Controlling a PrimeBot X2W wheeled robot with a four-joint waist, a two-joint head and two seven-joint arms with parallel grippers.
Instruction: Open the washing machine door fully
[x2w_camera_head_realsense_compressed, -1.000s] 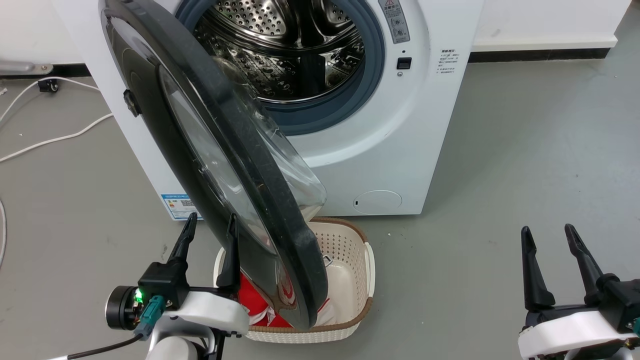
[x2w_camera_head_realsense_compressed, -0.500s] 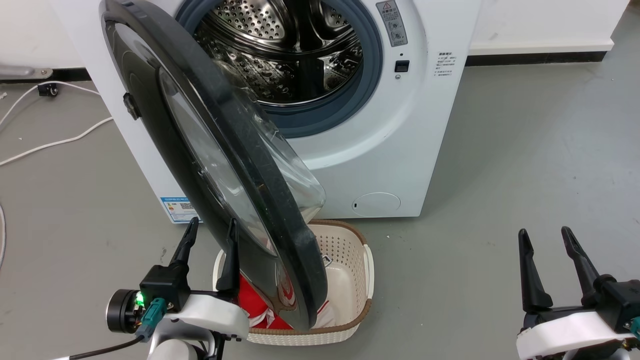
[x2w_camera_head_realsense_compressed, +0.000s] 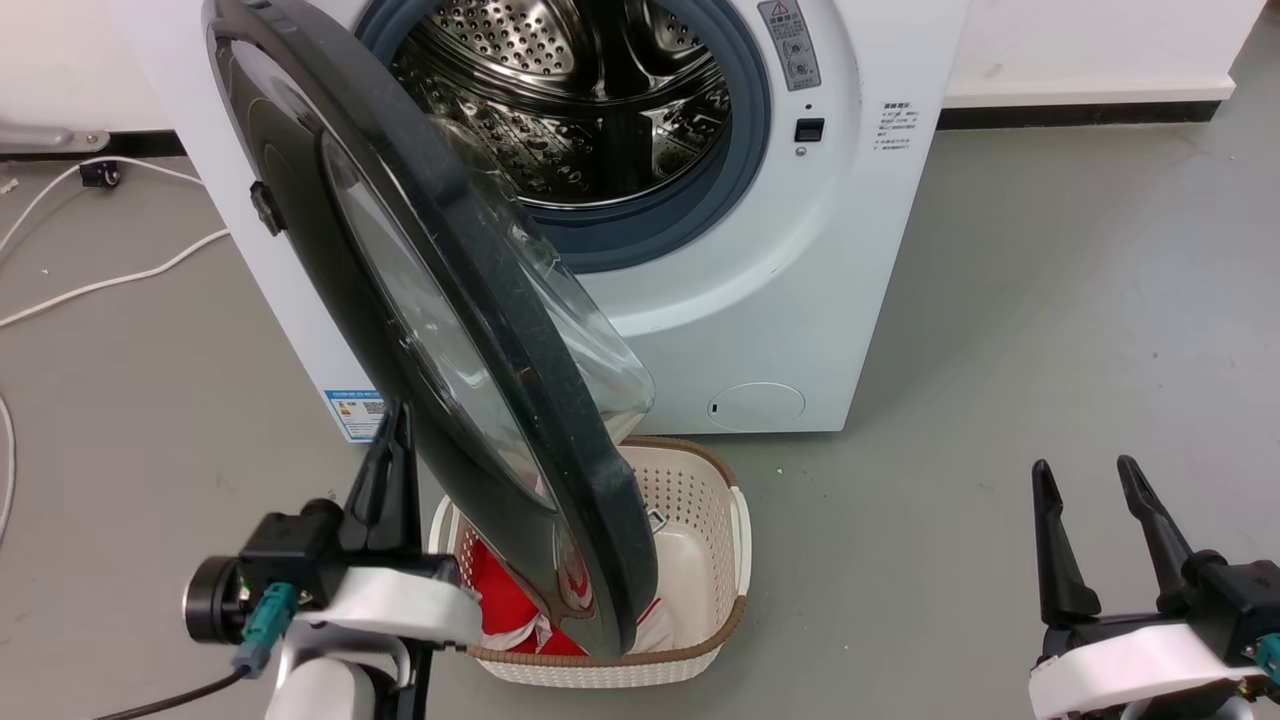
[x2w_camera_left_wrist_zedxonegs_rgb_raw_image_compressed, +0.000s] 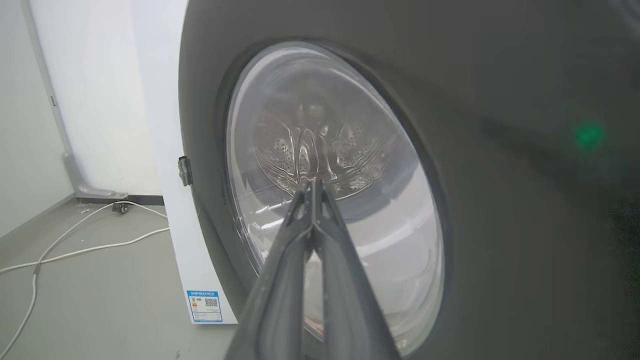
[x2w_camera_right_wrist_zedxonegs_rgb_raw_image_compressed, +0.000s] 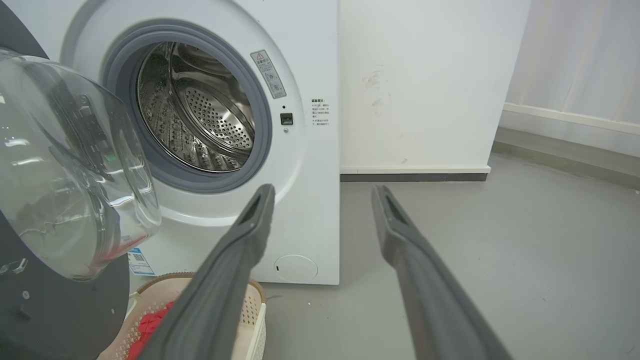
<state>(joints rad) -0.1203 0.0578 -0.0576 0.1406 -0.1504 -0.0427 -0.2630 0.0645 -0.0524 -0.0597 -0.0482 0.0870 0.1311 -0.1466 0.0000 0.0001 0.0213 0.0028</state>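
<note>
Well, the big round black-rimmed washing machine door (x2w_camera_head_realsense_compressed: 440, 300) with its bulging glass bowl hangs about half open from the white boxy front-loading washing machine (x2w_camera_head_realsense_compressed: 800, 300), just where it was a second ago. What changed is my left gripper (x2w_camera_head_realsense_compressed: 398, 428): its two fingers, spread then, are now pinched together on nothing beside the door's outer face. I judge the door has further to swing. Below it sits one white perforated laundry basket (x2w_camera_head_realsense_compressed: 737, 540). My right gripper (x2w_camera_head_realsense_compressed: 1082, 466) is spread wide, well apart. One door, one machine, two grippers.

The washing machine door (x2w_camera_head_realsense_compressed: 470, 300) hangs left of the drum (x2w_camera_head_realsense_compressed: 560, 90), over a basket (x2w_camera_head_realsense_compressed: 700, 500) (cloth (x2w_camera_head_realsense_compressed: 500, 605) inside).
</note>
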